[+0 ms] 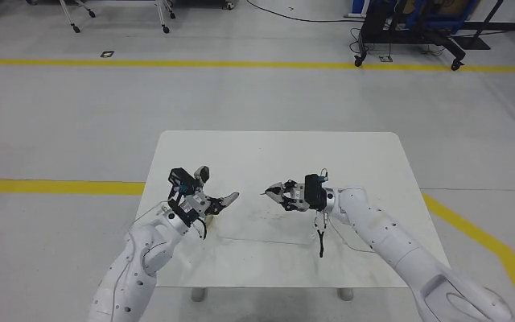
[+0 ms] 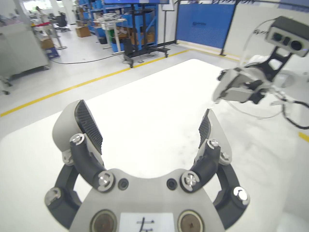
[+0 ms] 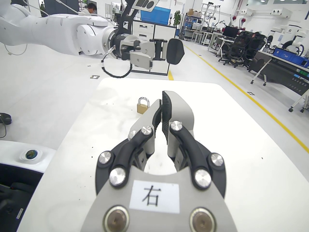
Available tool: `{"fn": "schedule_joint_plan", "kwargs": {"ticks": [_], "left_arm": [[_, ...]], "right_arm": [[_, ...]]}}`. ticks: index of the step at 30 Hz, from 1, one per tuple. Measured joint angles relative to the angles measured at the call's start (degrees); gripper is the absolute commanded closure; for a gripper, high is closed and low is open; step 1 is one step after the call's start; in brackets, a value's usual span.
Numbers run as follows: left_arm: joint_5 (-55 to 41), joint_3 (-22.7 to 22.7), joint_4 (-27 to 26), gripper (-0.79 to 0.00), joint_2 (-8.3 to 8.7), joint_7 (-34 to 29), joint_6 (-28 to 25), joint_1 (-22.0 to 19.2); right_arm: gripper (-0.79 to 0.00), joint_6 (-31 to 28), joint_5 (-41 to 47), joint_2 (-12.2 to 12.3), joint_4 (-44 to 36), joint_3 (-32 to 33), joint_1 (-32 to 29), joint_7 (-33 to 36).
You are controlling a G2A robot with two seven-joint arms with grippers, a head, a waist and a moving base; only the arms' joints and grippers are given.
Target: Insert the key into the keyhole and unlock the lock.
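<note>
A small brass padlock point(image 3: 143, 106) with a silver shackle stands on the white table point(image 1: 282, 153), just beyond my right gripper's tips. My right gripper point(image 3: 161, 97) is shut, and I cannot tell whether anything thin is pinched between its pads. From above, this right gripper point(image 1: 269, 191) hovers near the table's middle, pointing at the left arm. My left gripper point(image 2: 144, 109) is open with nothing between its ribbed pads. It faces the right gripper point(image 2: 217, 97) across a short gap. Seen from the right wrist, the left gripper point(image 3: 172, 50) hangs above the padlock.
A black cable point(image 1: 321, 237) hangs from the right arm in a loop above the table. Yellow floor lines point(image 1: 241, 63) run behind and beside the table. Blue racks and carts point(image 2: 135, 15) stand well away across the floor.
</note>
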Motion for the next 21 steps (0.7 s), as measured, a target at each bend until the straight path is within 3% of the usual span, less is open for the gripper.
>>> {"fn": "schedule_joint_plan", "kwargs": {"ticks": [4, 6, 13, 18, 21], "left_arm": [[-21.12, 3.61, 12.04, -0.785, -0.71, -1.99, -15.70, -6.76], [-27.59, 5.84, 16.48, -0.785, -1.05, -3.49, -20.25, -9.55], [-42.87, 14.87, 19.96, -0.767, -0.81, -11.24, -20.95, -15.22], [-49.80, 17.52, 18.91, -0.388, 0.34, -14.95, -20.96, -16.53], [-50.37, 18.01, 18.26, -0.329, 1.16, -16.19, -20.96, -16.87]], "right_arm": [[0.000, -0.24, 6.83, 0.08, -2.97, 1.09, -2.45, 0.12], [0.000, -0.94, 11.06, 0.21, -4.55, 1.52, -3.35, 0.80], [0.000, -7.19, 23.45, 0.40, -6.59, 1.91, -4.45, 7.06], [0.000, -7.62, 25.58, -0.45, -5.97, -0.63, -3.48, 7.51], [0.000, -7.60, 26.92, -0.90, -5.10, -2.34, -2.68, 7.50]]}}
